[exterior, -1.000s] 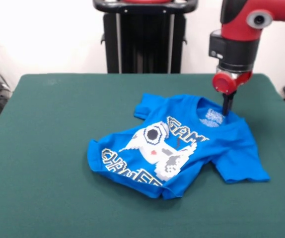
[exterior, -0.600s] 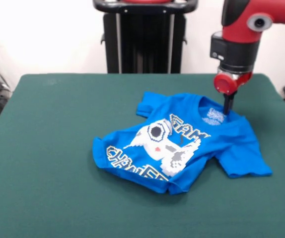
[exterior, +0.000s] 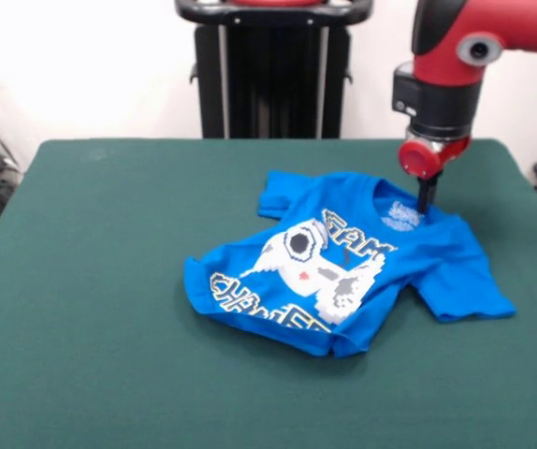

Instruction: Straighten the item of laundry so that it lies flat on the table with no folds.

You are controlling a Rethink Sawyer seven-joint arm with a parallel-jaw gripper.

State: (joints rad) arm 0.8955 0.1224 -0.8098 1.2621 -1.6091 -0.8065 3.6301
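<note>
Front view | claw at T-shirt collar, grip state unclear | print partly reads "GAM", "CHAN"

cloth below, glossy shell above

the table is covered in a matt dark green cloth that looks like felt, smooth and without sheen. the t-shirt is soft bright blue knit fabric, matt, rumpled into folds along its lower part, with a flat white, grey and yellow print lying on its surface. the arm wears smooth, glossy red casing that looks like plastic, joined by black sections with a duller finish. the gripper is dark and matt.
</note>
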